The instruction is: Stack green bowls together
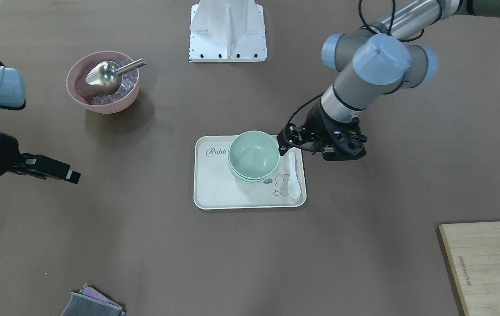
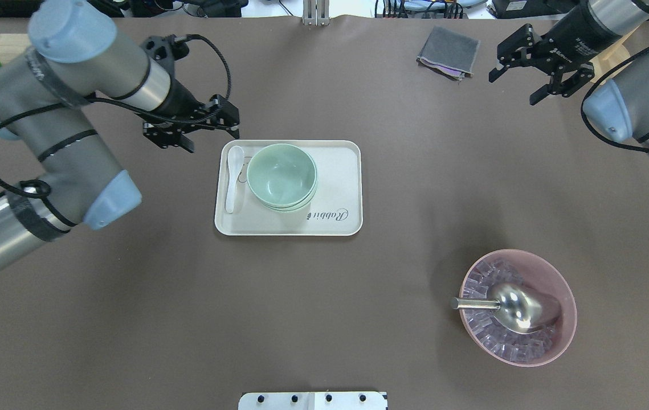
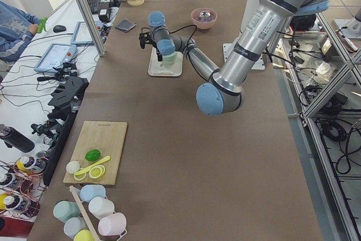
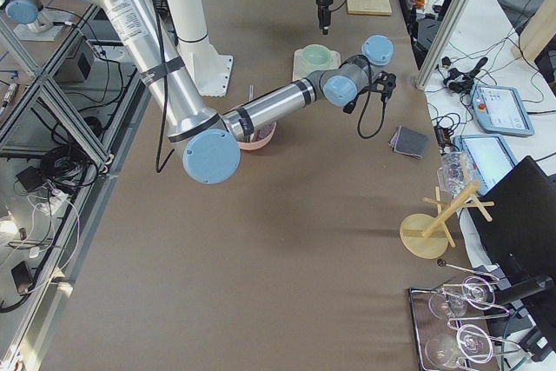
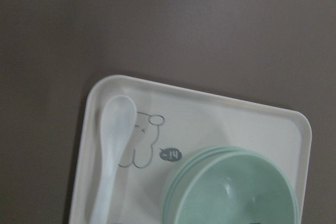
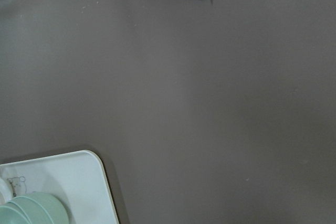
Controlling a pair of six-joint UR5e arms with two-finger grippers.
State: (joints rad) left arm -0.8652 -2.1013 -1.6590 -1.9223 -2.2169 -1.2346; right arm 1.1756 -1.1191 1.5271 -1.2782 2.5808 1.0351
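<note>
The pale green bowls [image 2: 282, 176] sit nested in one stack on the white tray [image 2: 335, 193], also seen in the front view [image 1: 253, 154] and in the left wrist view [image 5: 233, 192]. My left gripper [image 2: 210, 139] is open and empty, hovering just off the tray's far left corner, beside the stack and not touching it. My right gripper [image 2: 515, 86] is open and empty, far from the tray at the far right of the table. The right wrist view shows only the stack's edge [image 6: 31, 208] at its lower left.
A white spoon [image 2: 233, 176] lies on the tray left of the stack. A pink bowl [image 2: 518, 307] with ice cubes and a metal scoop stands at the near right. A folded grey cloth [image 2: 448, 52] lies at the far side. A cutting board [image 1: 491, 263] lies at the table's left end.
</note>
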